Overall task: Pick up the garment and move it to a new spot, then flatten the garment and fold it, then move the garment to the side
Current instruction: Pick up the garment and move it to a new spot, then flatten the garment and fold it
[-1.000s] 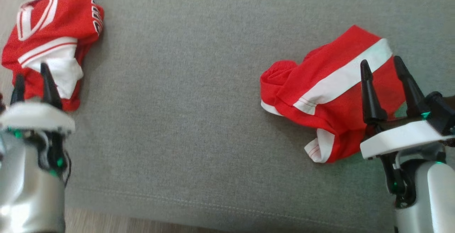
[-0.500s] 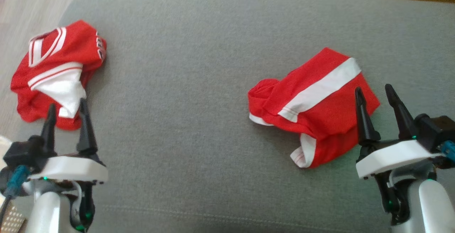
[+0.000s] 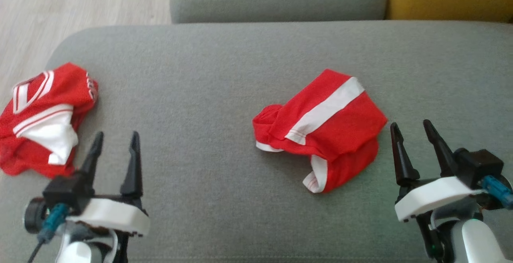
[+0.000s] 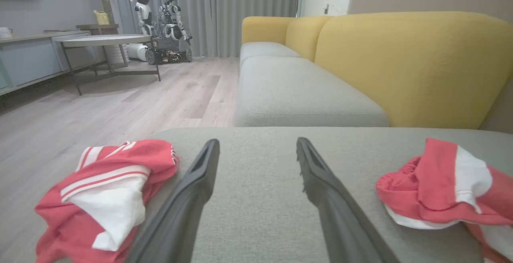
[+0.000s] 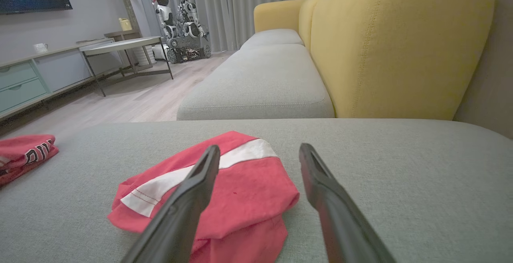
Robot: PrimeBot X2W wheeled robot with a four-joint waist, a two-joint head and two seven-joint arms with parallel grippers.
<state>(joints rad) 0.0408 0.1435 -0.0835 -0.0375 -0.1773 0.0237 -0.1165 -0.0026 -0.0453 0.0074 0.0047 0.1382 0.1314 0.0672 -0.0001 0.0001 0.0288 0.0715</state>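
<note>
- The red garment with a white stripe (image 3: 320,130) lies crumpled right of centre on the grey cushion (image 3: 200,94), bare fabric all around it.
- The right tool (image 3: 411,123) stands just beside its right edge, fingers spread, empty.
- The left tool (image 3: 117,134), also spread and empty, stands near a second red garment (image 3: 40,126) at the cushion's left edge, cut off by the frame.
- Lettering on it is unreadable.

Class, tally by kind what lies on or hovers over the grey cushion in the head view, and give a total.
Red-and-white garments: 2 (left garment, right garment)
Open grippers: 2 (left gripper, right gripper)
Total: 4
</note>
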